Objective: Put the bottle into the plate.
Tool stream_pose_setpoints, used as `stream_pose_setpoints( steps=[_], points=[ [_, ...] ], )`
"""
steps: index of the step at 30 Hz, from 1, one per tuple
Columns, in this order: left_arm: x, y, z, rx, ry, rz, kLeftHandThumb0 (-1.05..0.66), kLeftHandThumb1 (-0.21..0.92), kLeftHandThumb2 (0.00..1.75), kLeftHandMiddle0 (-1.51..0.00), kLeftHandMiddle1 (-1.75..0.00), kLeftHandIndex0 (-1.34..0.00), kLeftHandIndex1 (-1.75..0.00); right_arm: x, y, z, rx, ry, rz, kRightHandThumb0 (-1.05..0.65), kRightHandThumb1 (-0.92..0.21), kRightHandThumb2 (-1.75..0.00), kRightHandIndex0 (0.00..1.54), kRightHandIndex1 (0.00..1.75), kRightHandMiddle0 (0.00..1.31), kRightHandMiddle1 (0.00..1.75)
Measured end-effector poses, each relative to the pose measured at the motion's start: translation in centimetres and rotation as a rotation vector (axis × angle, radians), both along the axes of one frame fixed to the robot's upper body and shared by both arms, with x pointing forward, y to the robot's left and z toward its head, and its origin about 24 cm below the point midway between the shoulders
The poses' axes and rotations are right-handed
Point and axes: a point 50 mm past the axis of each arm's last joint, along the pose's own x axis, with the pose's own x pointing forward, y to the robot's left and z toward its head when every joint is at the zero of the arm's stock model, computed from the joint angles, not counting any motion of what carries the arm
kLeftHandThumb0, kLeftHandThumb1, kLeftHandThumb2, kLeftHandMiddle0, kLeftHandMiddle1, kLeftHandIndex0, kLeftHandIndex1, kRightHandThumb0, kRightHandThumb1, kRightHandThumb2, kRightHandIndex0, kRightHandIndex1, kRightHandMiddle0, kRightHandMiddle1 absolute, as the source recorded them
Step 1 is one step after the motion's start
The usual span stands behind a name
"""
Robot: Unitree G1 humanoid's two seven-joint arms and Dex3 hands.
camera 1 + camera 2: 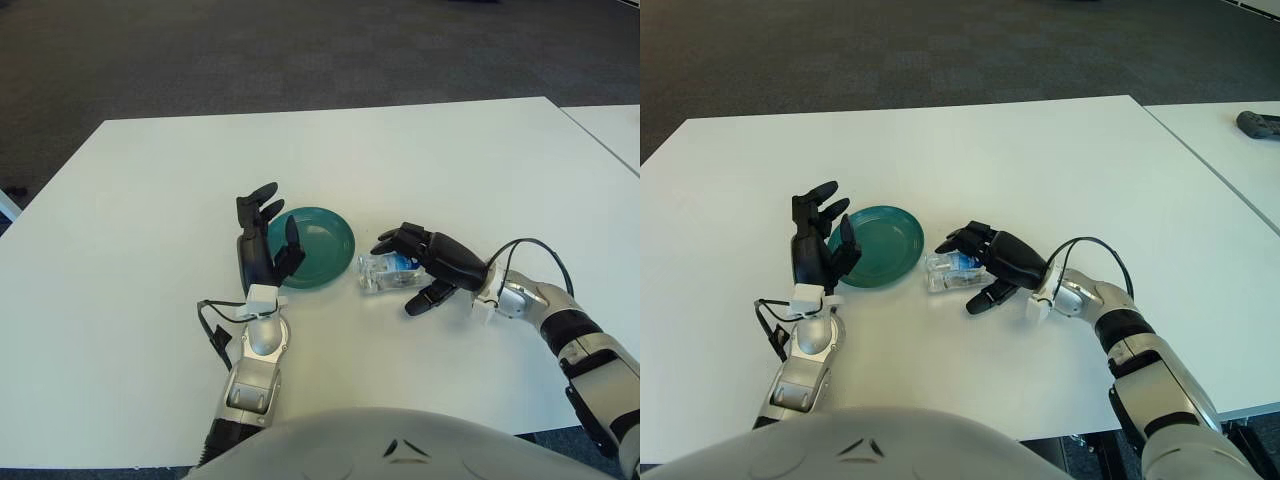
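A small clear plastic bottle (383, 271) with a blue label lies on its side on the white table, just right of a teal plate (318, 246). My right hand (425, 266) is at the bottle's right end, fingers spread around it, upper fingers over it and thumb below; the fingers are not closed on it. The bottle also shows in the right eye view (950, 272). My left hand (262, 240) is held nearly level over the plate's left edge, fingers open and holding nothing.
The white table (150, 200) stretches wide on all sides. A second table (1230, 130) stands at the right with a dark object (1260, 124) on it. Dark carpet lies beyond the far edge.
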Motion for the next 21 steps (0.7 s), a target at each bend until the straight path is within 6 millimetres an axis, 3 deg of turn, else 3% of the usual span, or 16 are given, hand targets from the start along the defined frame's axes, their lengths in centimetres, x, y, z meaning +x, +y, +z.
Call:
stream_pose_setpoints(
  steps=[4,11,21],
  points=[
    [-0.1,0.7,-0.4,-0.027,0.031,0.039,-0.38,0.88,0.44,-0.50,-1.03,-0.36,-1.54,-0.4,0.6,0.1,0.083,-0.005,0.015,-0.49,-0.47,-1.11,0.74,1.73,0.49,1.74],
    [-0.1,1.2,-0.6,-0.061,0.044,0.073,-0.37,0.82,0.53,-0.55,-1.03,-0.39,-1.58,-0.5,0.9,0.2,0.159,-0.013,0.008,-0.49,-0.35,-1.27,0.94,1.74,0.59,1.75],
    [-0.2,1.3,-0.7,-0.091,0.040,0.080,-0.37,0.78,0.58,-0.57,-1.08,-0.42,-1.58,0.2,0.0,0.4,0.245,-0.058,-0.137,-0.47,-0.37,-1.24,1.22,1.75,0.57,1.75]
  ],
)
